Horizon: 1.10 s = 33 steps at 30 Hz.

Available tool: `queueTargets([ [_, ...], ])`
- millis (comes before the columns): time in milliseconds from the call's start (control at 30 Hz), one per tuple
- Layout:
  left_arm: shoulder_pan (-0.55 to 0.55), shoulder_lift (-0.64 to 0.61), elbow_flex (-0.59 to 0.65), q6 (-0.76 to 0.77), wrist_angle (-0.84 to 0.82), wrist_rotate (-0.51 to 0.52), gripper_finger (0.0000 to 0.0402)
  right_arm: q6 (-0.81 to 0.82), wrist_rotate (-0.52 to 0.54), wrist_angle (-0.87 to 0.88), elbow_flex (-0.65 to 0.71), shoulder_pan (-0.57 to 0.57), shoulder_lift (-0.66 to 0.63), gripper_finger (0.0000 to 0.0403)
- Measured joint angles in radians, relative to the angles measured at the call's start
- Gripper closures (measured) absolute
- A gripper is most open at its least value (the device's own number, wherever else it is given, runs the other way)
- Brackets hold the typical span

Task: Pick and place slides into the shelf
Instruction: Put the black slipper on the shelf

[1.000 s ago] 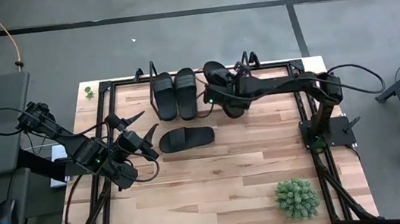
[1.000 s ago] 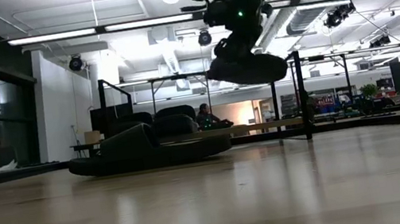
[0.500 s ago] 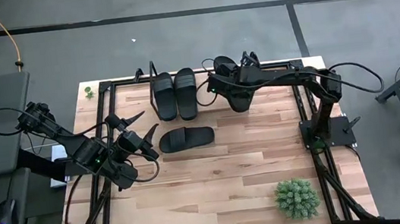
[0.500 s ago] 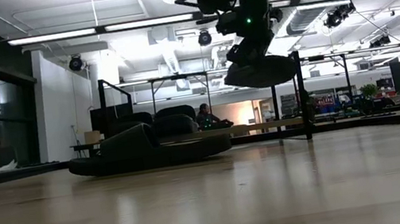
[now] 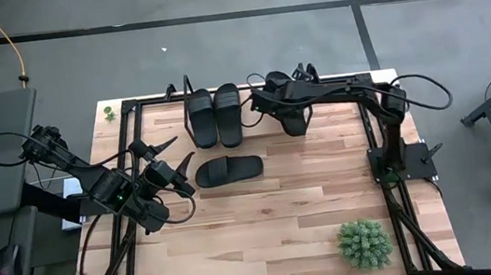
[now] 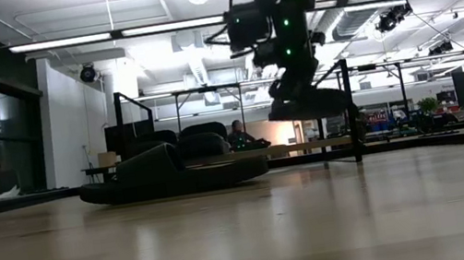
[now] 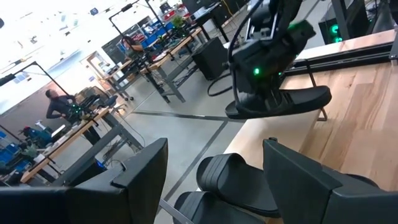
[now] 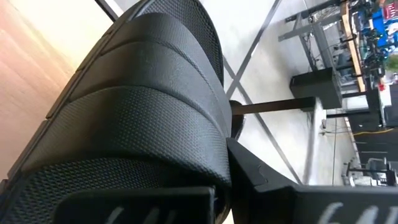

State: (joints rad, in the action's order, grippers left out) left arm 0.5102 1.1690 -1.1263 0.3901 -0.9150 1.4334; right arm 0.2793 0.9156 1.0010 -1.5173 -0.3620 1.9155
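Holding the third slide (image 5: 291, 113) in my right gripper (image 5: 269, 100), I have it over the far end of the table, next to the two slides (image 5: 215, 116) that already sit side by side on the shelf (image 5: 332, 78). My right wrist view is filled by the ribbed strap, with the dark fingers (image 8: 261, 180) clamped onto it, so the grip looks firm. The low view shows the sandal (image 6: 307, 104) hanging level and clear above the shelf board, not set down.

My worry is the release height. If I let go from up here, I'd expect the light foam slide to bounce, flip onto its side or skid off the back edge, where bare floor shows beyond the rack. Coming down crooked is the other danger: the sole could catch a black upright, or its near edge could nudge the neighbouring pair out of line. I cannot tell from above how much gap lies between the held slide and that pair.

The fourth slide (image 5: 229, 170) lies crosswise on the tabletop, close in front of the shelf. My left gripper (image 5: 173, 172) waits just beside it with its fingers spread wide and empty; reaching in early with both arms near the middle could bring them too close.
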Motion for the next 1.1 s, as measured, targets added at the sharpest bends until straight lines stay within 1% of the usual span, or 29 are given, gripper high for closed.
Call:
queueTargets([
  [267, 0.0, 0.0, 0.0, 0.0, 0.0, 0.0, 0.0156, -0.007, 0.0, -0.008, 0.0, -0.024, 0.035, 0.0403],
  [533, 0.0, 0.0, 0.0, 0.0, 0.0, 0.0, 0.0156, -0.026, 0.024, -0.005, 0.0, -0.031, 0.036, 0.0403],
  [800, 0.0, 0.0, 0.0, 0.0, 0.0, 0.0, 0.0156, -0.026, 0.018, -0.004, 0.001, -0.043, 0.036, 0.0403],
  [967, 0.0, 0.0, 0.0, 0.0, 0.0, 0.0, 0.0156, -0.034, 0.016, -0.037, 0.04, -0.048, 0.036, 0.0403],
  [1100, 0.0, 0.0, 0.0, 0.0, 0.001, 0.0, 0.0156, -0.037, 0.01, -0.076, 0.098, -0.057, 0.036, 0.0403],
])
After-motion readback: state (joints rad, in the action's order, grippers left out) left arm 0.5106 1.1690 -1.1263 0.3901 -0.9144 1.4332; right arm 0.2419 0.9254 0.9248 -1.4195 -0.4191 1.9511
